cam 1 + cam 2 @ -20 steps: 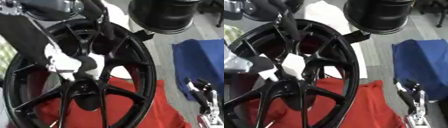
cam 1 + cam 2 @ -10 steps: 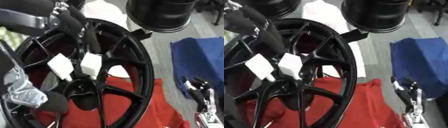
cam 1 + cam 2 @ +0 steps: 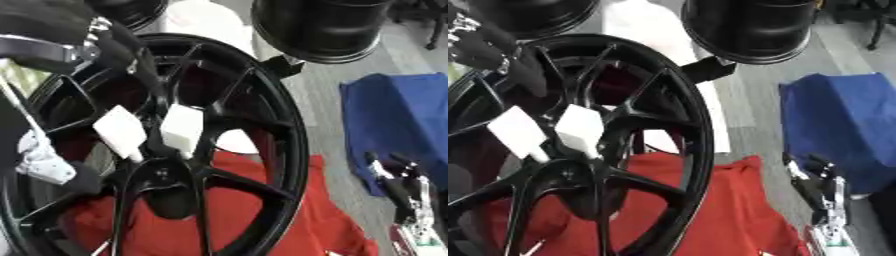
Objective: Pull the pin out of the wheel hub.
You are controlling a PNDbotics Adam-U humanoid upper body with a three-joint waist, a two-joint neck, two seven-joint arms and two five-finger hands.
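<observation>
A black spoked wheel (image 3: 280,125) stands tilted on a red cloth (image 3: 262,210). Its hub (image 3: 162,174) sits low in the left eye view. Two white blocks, one on the left (image 3: 120,132) and one on the right (image 3: 182,129), stick out of the spokes just above the hub. My left hand (image 3: 105,47), black with silver parts, hovers at the upper left over the rim, apart from the blocks. A pale grey part (image 3: 42,162) shows at the left edge. My right hand (image 3: 820,185) rests open at the lower right, fingers up.
A large black drum-like wheel (image 3: 324,25) stands behind the rim, and another dark one (image 3: 131,10) shows at the top left. A blue cloth (image 3: 402,115) lies on the grey floor to the right. Something white (image 3: 201,20) lies behind the wheel.
My left hand has drawn away from the hub to the left. Both white blocks stay on the wheel. The camera has shifted slightly.
</observation>
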